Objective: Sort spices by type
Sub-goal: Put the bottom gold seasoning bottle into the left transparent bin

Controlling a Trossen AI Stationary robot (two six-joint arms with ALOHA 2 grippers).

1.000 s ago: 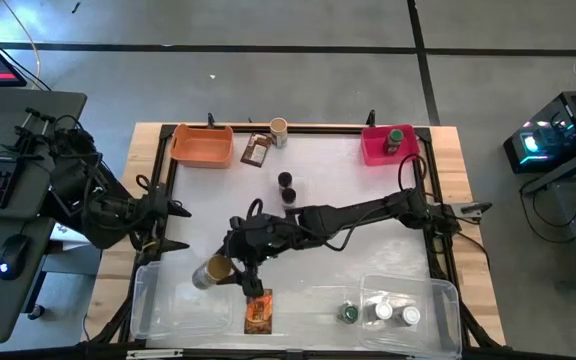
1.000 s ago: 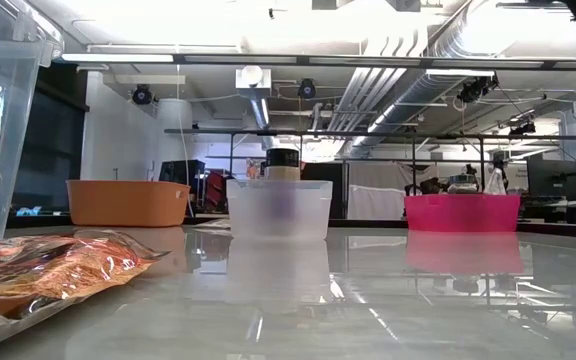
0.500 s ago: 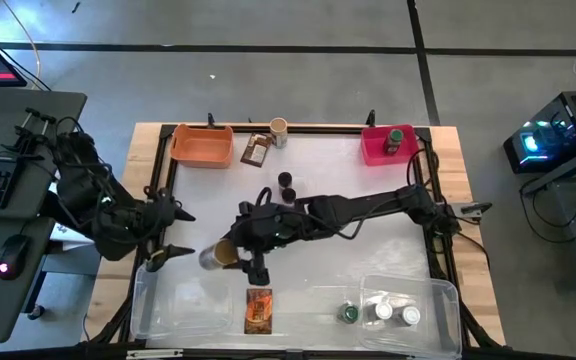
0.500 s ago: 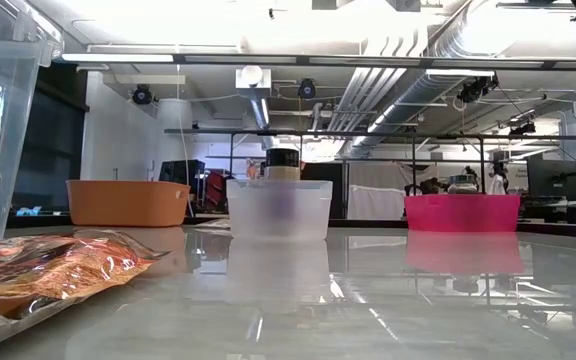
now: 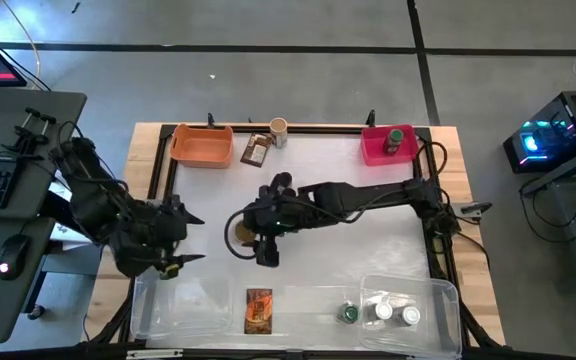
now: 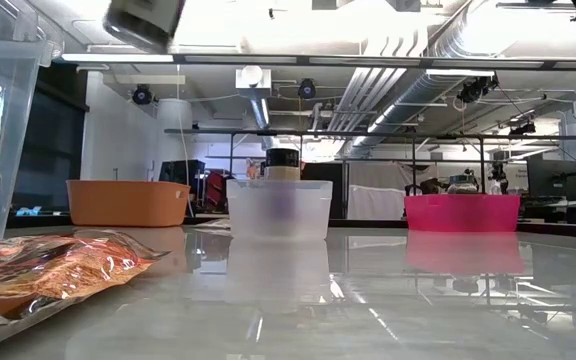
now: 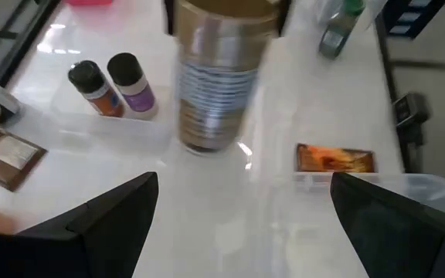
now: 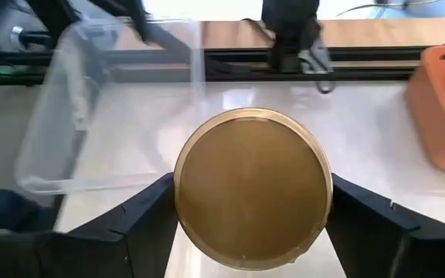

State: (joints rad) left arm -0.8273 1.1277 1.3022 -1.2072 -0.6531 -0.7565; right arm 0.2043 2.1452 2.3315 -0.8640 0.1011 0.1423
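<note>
Now lifted from lower left to frame centre, the right gripper pinches the tan-capped, silver-labelled round jar; left gripper spread, waiting for handover.

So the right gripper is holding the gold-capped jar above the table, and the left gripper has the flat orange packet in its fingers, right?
Not quite. The right gripper does hold the gold-capped jar above the table, but the left gripper is open and holds nothing. The flat orange packet lies on the table near the front edge, apart from both arms, as the high view shows.
</note>
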